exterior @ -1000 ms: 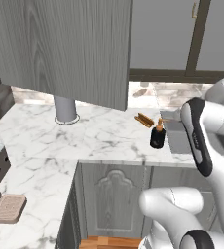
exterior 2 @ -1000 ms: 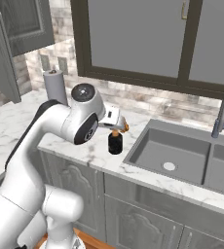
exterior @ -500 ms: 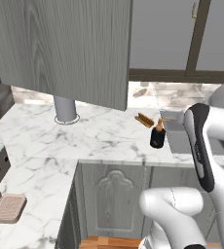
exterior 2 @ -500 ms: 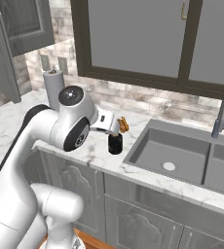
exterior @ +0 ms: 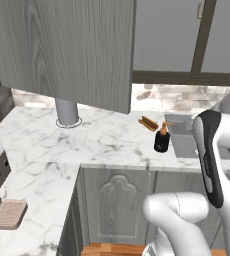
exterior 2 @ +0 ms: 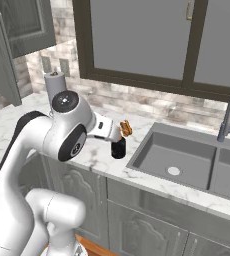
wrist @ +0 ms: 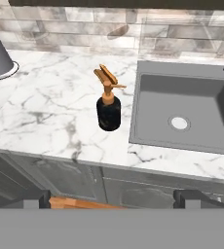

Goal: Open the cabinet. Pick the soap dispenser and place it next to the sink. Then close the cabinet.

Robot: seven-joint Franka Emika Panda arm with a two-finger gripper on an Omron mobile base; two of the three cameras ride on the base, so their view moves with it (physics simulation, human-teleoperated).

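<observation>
Black soap dispenser (wrist: 108, 111), beyond open end effector (wrist: 114, 199)

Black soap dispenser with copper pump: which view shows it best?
Hand view: the black soap dispenser with copper pump stands whole and unblocked beside the grey sink. Left base view shows it small; right base view has the arm covering part of it.

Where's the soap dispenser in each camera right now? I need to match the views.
Left base view: soap dispenser right of centre, on the counter.
Right base view: centre, partly behind the arm.
Hand view: centre.
Shared landmark: the sink beside it.
</observation>
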